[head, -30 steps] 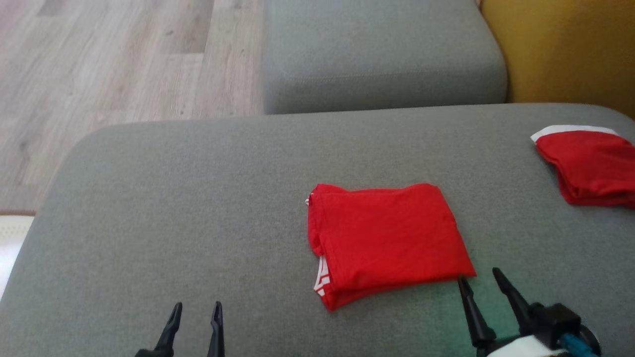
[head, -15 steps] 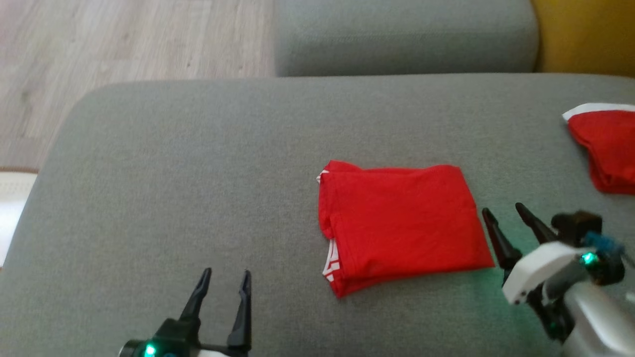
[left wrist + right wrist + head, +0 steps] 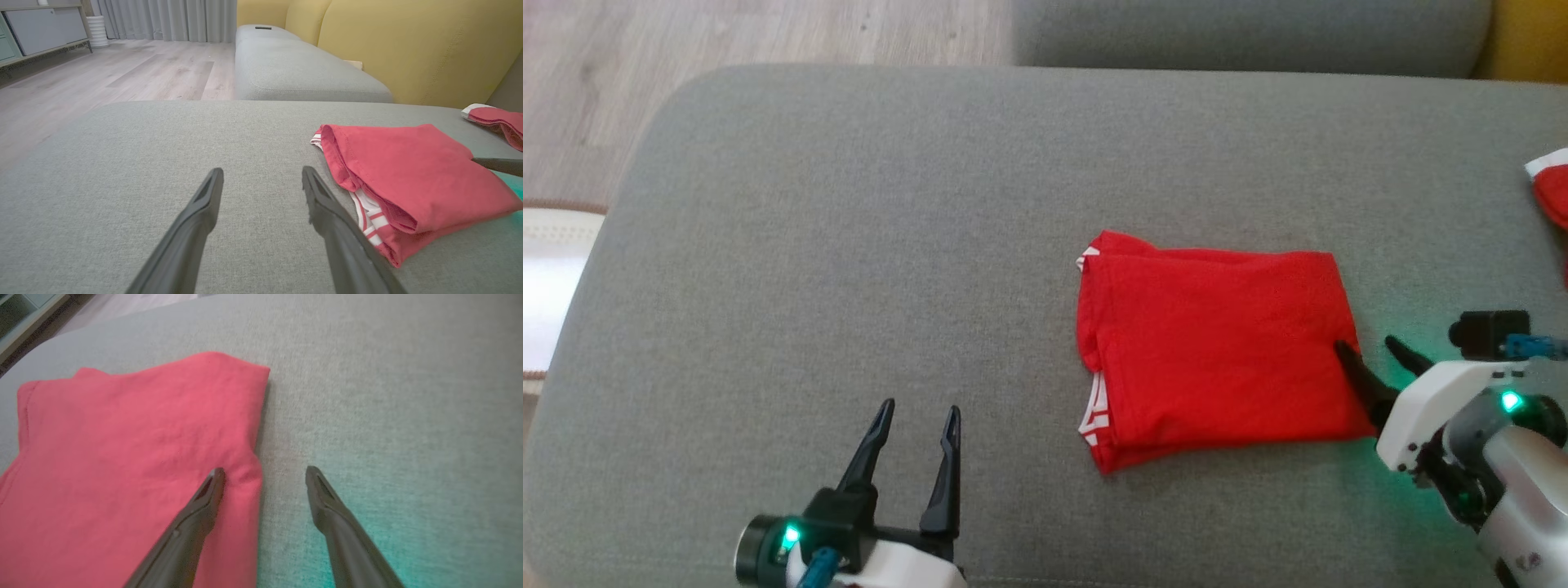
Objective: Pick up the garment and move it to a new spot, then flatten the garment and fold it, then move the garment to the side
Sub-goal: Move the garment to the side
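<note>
Right end effector [image 3: 1365,345] open, slanting low, straddling right edge of folded red garment [image 3: 1217,351] lying right of centre on grey sofa cushion [image 3: 849,229], left end effector [image 3: 920,406] open at near left, second red garment [image 3: 1553,184] far right, wood floor [image 3: 768,33] beyond.

The garment [image 3: 1217,351] is bright red cloth, folded into a compact, roughly rectangular stack of several layers. It lies flat on the grey sofa cushion [image 3: 849,245]. In the head view it sits toward 4 o'clock from the cushion's middle. Its top face is smooth with faint creases. Layer edges show along its 9 o'clock side, where white-and-red striped trim peeks out at the 10 and 8 o'clock corners.
</note>
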### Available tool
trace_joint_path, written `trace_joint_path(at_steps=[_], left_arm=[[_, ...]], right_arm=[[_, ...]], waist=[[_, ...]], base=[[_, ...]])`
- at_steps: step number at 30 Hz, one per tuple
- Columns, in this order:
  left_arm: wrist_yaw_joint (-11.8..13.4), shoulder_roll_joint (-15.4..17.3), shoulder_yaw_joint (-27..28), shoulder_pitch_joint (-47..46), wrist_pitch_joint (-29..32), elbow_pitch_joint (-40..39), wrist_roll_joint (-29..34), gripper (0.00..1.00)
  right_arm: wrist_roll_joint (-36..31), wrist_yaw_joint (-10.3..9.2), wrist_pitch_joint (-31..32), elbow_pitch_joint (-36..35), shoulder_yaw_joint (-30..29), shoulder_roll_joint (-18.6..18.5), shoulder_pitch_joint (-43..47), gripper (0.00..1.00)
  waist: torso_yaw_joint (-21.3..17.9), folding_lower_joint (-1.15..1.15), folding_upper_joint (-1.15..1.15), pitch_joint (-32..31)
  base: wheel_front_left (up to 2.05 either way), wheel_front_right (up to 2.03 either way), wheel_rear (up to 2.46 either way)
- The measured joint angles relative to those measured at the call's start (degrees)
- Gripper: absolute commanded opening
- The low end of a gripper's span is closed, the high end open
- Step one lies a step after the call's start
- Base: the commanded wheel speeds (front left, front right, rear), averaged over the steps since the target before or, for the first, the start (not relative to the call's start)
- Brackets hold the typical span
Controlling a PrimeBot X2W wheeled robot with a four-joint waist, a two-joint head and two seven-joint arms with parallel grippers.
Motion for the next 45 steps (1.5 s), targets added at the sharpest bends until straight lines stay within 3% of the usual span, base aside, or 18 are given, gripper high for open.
trace_joint_path(at_steps=[3, 4, 5, 6, 7, 15, 26, 38, 44, 45], left_arm=[[0.30, -0.01, -0.12, -0.54, 0.00, 0.01, 0.00, 1.00], [0.34, -0.01, -0.19, -0.91, 0.00, 0.00, 0.00, 1.00], [0.53, -0.03, -0.34, -1.46, 0.00, -0.01, 0.00, 1.00], [0.54, -0.03, -0.43, -1.75, 0.00, 0.00, 0.00, 1.00], [0.71, -0.04, -0.48, -2.00, 0.00, -0.02, 0.00, 1.00], [1.23, -0.08, -1.86, -4.03, 0.00, -0.19, -0.01, 1.00], [2.91, -0.12, -3.80, -10.00, -0.01, -1.63, -0.63, 1.00], [4.23, -0.14, -4.55, -15.68, -0.01, -2.08, -0.52, 1.00], [4.20, -0.14, -3.98, -17.64, -0.02, -2.11, 0.79, 1.00], [4.19, -0.14, -3.87, -17.81, -0.02, -2.14, 1.09, 1.00]], right_arm=[[2.78, 0.00, 0.99, 0.98, 2.89, -0.09, -0.79, 1.00], [3.55, 0.00, 1.04, 1.03, 3.65, -0.16, -1.03, 0.85], [5.31, 0.00, 1.47, 1.01, 5.26, -0.66, -1.86, 0.28], [6.12, 0.00, 1.48, 1.01, 5.88, -0.93, -2.35, 0.19], [6.75, 0.00, 1.48, 1.05, 6.72, -1.12, -2.89, 0.00], [8.93, 0.00, 0.08, 1.74, 11.63, -3.79, -9.60, 0.00], [8.27, 0.00, 0.55, 4.05, 13.55, -11.81, -26.41, 0.00], [6.39, 0.00, 0.35, 11.62, 12.68, -19.26, -37.73, 0.00], [4.76, 0.00, -0.75, 16.81, 11.33, -21.14, -42.00, 0.00], [4.53, 0.00, -1.26, 17.71, 10.81, -21.14, -42.72, 0.16]], waist=[[0.31, 0.00, 0.00, 0.82], [0.38, 0.00, 0.00, 1.06], [0.46, 0.00, 0.00, 1.51], [0.46, 0.00, 0.00, 1.74], [0.44, 0.00, 0.00, 1.96], [-1.15, 0.00, 0.00, 4.59], [-4.94, 0.01, 0.00, 10.03], [-9.52, 0.00, 0.00, 16.23], [-10.54, 0.00, 0.00, 18.40], [-10.64, 0.00, 0.00, 18.74]], base=[[0.00, 0.00, 0.00], [0.00, 0.00, 0.00], [0.00, 0.00, 0.00], [0.00, 0.00, 0.00], [0.00, 0.00, 0.00], [0.00, 0.00, 0.00], [0.00, 0.00, 0.00], [0.00, 0.00, 0.00], [0.00, 0.00, 0.00], [0.00, 0.00, 0.00]])
